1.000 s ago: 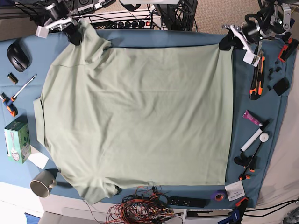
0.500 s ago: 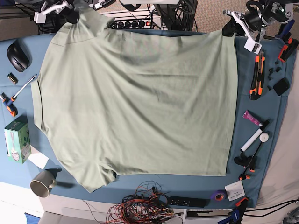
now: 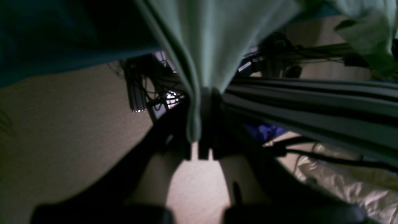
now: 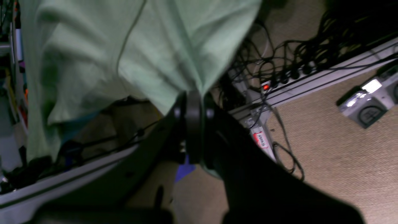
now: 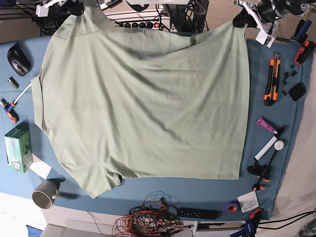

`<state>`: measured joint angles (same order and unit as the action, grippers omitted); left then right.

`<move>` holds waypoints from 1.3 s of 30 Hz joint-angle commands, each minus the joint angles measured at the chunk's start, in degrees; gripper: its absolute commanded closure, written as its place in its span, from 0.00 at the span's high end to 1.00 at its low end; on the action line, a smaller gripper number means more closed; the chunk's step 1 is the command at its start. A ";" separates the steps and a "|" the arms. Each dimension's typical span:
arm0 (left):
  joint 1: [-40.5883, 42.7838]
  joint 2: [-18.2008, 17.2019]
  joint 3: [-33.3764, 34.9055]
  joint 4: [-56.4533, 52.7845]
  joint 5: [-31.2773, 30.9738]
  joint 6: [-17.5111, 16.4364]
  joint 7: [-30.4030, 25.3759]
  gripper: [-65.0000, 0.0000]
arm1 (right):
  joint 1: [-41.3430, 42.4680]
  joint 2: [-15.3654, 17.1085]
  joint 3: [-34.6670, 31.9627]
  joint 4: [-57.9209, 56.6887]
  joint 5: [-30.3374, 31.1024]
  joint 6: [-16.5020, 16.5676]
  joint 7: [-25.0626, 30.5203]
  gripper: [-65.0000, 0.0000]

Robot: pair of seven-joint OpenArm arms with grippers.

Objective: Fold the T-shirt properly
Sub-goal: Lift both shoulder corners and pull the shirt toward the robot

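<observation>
The pale sage-green T-shirt (image 5: 143,98) is spread wide over the blue table cloth, its far edge lifted past the table's back edge. My left gripper (image 5: 240,19) at the top right is shut on a far corner of the T-shirt (image 3: 202,46), the cloth pinched between dark fingers (image 3: 214,102). At the top left, my right gripper (image 5: 75,9) is shut on the other far corner of the T-shirt (image 4: 140,46), which bunches into the fingers (image 4: 193,109). The near hem and a sleeve lie flat on the table.
A black mouse (image 5: 19,59), screwdrivers (image 5: 10,109), a green box (image 5: 18,147) and a mug (image 5: 45,193) lie along the left. An orange knife (image 5: 270,79), a pink tube (image 5: 267,124) and clamps (image 5: 261,174) lie at the right. A tangle of wires (image 5: 148,219) sits at the front edge.
Both grippers have pulled the far corners of the T-shirt away from me, past the table's back edge. The whole shirt has slid that way, baring more blue cloth at the front.
</observation>
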<state>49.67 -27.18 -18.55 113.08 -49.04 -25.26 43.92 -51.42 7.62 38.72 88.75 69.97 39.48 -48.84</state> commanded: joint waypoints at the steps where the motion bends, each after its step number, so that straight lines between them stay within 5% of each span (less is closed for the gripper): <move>1: 1.05 -0.63 -0.42 1.62 -0.04 -0.28 -0.28 0.00 | -1.14 0.66 1.57 0.50 0.76 0.52 0.44 0.00; 11: 3.32 -0.61 -1.62 5.44 1.51 -0.24 -0.20 0.00 | -1.49 2.89 8.31 0.50 3.67 0.52 -1.46 0.00; 39: 8.76 -0.46 -5.77 5.44 1.53 -0.24 0.24 0.00 | -4.28 2.69 8.28 0.50 7.15 0.52 -4.07 0.00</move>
<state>57.49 -27.24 -23.70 117.71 -47.13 -25.30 44.40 -54.54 9.67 46.19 88.75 76.20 39.70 -53.56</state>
